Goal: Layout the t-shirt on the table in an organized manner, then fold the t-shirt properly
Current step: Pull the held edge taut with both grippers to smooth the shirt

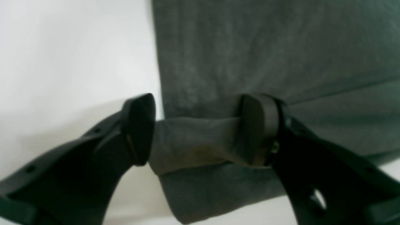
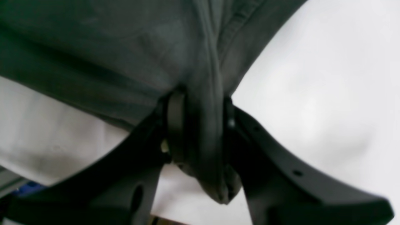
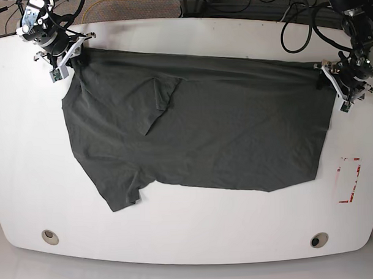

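Observation:
The dark grey t-shirt (image 3: 198,127) lies spread across the white table (image 3: 196,231), wrinkled, its upper edge stretched between my two grippers. One sleeve (image 3: 162,96) is folded over onto the body. My right gripper (image 3: 70,58) at the far left corner is shut on a bunched fold of the t-shirt (image 2: 109,47); the cloth fills the gap between its fingers (image 2: 175,125). My left gripper (image 3: 325,76) at the right edge holds a rolled fold of the t-shirt (image 1: 265,47) between its fingers (image 1: 139,128).
Two round grommet holes (image 3: 49,237) (image 3: 319,239) sit near the front edge. A red-and-white sticker (image 3: 348,180) lies at the right, beside the shirt. Cables (image 3: 298,16) run behind the table's far edge.

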Robot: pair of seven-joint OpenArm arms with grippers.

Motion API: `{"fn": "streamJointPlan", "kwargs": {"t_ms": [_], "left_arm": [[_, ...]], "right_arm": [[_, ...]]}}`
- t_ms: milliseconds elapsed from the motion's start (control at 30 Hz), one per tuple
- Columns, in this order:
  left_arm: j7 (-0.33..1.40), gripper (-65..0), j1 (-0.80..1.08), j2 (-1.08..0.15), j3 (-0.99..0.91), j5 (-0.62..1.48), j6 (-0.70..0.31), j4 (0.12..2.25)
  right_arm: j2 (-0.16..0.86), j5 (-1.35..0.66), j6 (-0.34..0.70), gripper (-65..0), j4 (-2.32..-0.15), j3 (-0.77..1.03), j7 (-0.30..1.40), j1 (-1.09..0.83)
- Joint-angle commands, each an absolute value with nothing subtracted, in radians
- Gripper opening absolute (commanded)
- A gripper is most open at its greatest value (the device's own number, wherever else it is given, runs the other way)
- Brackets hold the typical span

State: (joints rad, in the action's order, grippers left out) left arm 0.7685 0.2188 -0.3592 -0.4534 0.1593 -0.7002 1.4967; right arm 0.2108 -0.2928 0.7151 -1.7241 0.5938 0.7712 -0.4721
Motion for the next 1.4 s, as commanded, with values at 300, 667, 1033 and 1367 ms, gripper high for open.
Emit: {"fn": "streamJointPlan", "kwargs": {"t_ms": [300,667,1033,1367], "left_arm": [[0.881,-26.9,0.375,-0.371,-0.461,0.107,-0.698,1.649],[0.885,-26.7,0.406,-0.371,-0.518,0.107,-0.698,1.662],[0.915,-16.4,0.400,-0.372,-0.518,0.108,-0.698,1.664],[1.010,-16.4,0.337,-0.372,-0.521,0.110,-0.698,1.808]], "right_arm": [[0.274,-0.249,0.698,-50.6,-1.733,0.599,0.816,-0.524],[0.274,-0.242,0.698,-50.4,-1.747,0.599,0.816,-0.556],[0.272,-0.240,0.698,-27.9,-1.787,0.601,0.816,-0.556],[0.271,-0.240,0.698,-19.3,-1.903,0.602,0.816,-0.553]]}}
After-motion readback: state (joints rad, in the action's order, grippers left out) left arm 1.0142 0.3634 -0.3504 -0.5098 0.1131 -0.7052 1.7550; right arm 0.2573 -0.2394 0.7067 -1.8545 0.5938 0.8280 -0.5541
